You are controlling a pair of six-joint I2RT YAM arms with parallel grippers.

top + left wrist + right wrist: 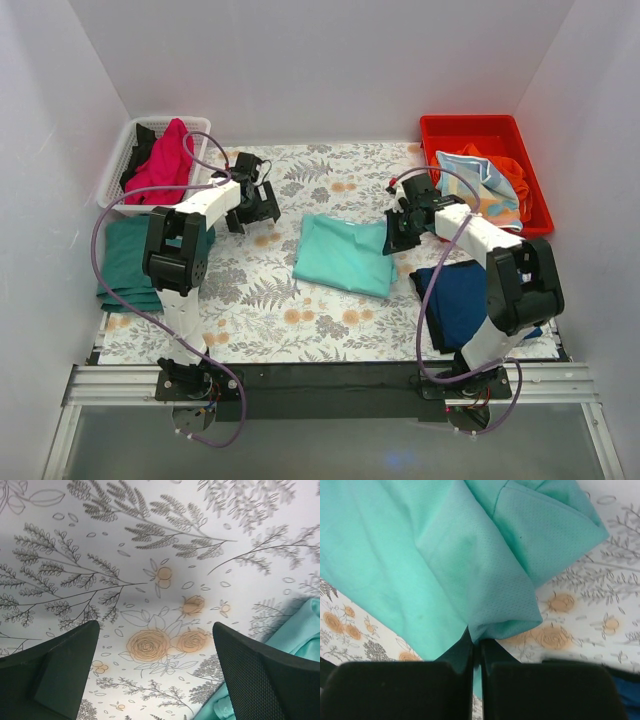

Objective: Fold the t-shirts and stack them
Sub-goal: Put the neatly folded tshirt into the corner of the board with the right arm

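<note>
A folded mint t-shirt (345,254) lies at the middle of the floral table cover. My right gripper (397,236) is at its right edge, shut on a fold of the mint t-shirt (470,570). My left gripper (262,208) is open and empty just above the cover, left of the shirt; a corner of the mint shirt (295,635) shows beside its right finger (265,675). A navy t-shirt (455,300) lies at the right under my right arm. A dark green folded shirt (130,262) lies at the left. A magenta shirt (165,160) and a black one fill the white basket.
A white basket (120,165) stands at the back left. A red bin (480,135) at the back right holds light blue and orange cloth. White walls close in three sides. The black rail runs along the near edge.
</note>
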